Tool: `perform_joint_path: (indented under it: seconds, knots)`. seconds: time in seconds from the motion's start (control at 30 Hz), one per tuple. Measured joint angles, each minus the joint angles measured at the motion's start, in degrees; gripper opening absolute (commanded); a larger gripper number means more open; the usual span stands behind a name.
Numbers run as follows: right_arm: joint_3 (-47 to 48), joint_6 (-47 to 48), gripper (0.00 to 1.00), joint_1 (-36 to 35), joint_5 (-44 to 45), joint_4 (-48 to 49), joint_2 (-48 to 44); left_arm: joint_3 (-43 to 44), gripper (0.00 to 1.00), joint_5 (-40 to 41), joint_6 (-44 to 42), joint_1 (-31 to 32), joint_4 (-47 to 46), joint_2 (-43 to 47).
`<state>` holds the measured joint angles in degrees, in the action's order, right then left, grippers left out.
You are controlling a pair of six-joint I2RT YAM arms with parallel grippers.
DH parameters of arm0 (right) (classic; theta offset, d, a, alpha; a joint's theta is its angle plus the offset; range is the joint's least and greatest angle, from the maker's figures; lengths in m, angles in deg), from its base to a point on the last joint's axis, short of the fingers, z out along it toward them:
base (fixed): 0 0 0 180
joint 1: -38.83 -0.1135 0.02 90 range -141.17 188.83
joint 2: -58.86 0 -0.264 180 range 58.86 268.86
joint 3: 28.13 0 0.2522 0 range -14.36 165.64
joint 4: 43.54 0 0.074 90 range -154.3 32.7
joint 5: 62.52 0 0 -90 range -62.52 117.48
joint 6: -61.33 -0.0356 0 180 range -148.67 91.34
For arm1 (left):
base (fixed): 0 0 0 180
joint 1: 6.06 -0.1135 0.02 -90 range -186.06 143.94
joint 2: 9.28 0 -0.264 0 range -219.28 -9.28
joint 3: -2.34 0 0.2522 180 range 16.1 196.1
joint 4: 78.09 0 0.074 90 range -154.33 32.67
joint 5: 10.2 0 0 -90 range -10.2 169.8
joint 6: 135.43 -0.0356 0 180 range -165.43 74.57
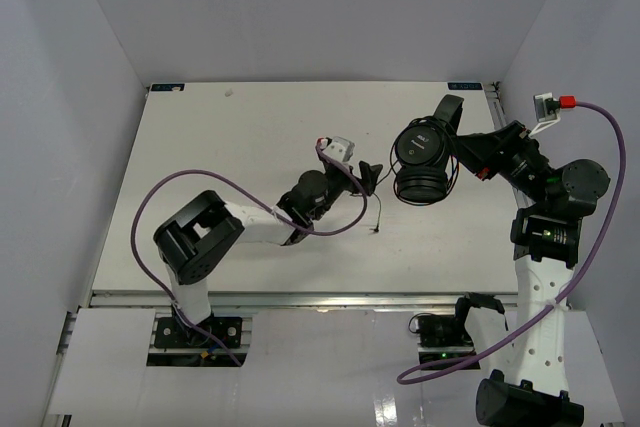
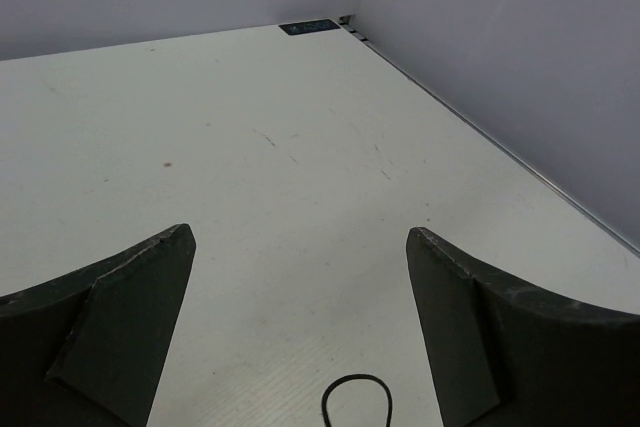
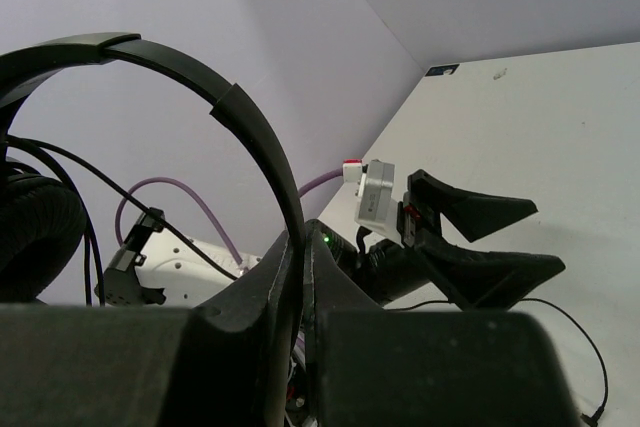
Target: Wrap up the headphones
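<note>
The black headphones (image 1: 422, 159) hang above the table right of centre, earcups stacked toward the camera. My right gripper (image 1: 462, 142) is shut on the thin headband (image 3: 255, 137), which runs between its closed fingers (image 3: 300, 292) in the right wrist view. One padded earcup (image 3: 35, 232) shows at that view's left edge. The thin black cord (image 1: 380, 209) hangs from the earcups and trails to the table, its plug lying below. My left gripper (image 1: 368, 175) is open and empty just left of the earcups. A loop of cord (image 2: 357, 399) lies on the table between its fingers (image 2: 135, 317).
The white table (image 1: 250, 137) is walled on three sides by grey panels. Purple robot cables (image 1: 160, 197) loop off both arms. The left arm's wrist camera (image 3: 378, 194) and open fingers show in the right wrist view.
</note>
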<state>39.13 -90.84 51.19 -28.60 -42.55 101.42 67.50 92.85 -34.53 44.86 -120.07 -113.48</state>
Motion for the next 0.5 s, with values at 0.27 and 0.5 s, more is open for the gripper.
perform_joint_path:
  seconds: [0.27,0.5]
  knots:
    - [0.0,0.0,0.08,0.0,0.0,0.0,0.0,-0.4,0.98,6.6,5.4,-5.2,10.9,4.8]
    - [0.0,0.0,0.08,0.0,0.0,0.0,0.0,-6.9,0.97,4.9,6.2,-8.7,10.8,8.1]
